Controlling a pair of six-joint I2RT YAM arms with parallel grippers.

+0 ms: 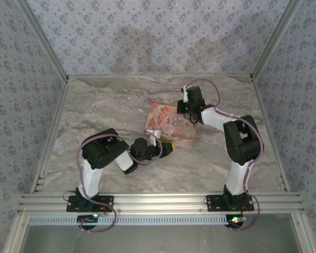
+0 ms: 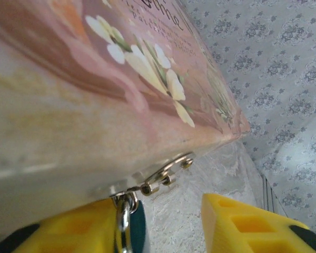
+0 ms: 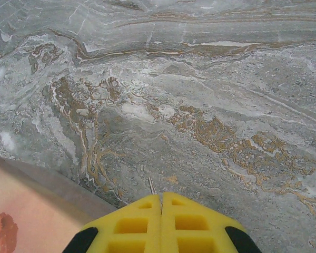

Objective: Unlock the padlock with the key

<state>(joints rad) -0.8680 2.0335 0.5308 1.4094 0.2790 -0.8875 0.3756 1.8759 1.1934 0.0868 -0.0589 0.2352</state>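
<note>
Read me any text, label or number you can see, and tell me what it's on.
Box lid, left wrist view: cursive title, cut off by the frame, maybe ending "me"; unreadable whole.
Smaller line under it: blurred, unreadable.
Box lid, top view: title too small to read.
Nothing else legible.

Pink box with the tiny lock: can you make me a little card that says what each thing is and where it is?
pink box: in the middle of the marble table
latch: silver, on the box's edge
padlock: blue-teal, hooked on the latch
left gripper: jaws apart, padlock against one finger
right gripper: jaws shut, over bare table beside the box
key: thin silvery tip poking out of the right jaws
key in padlock: not yet
</note>
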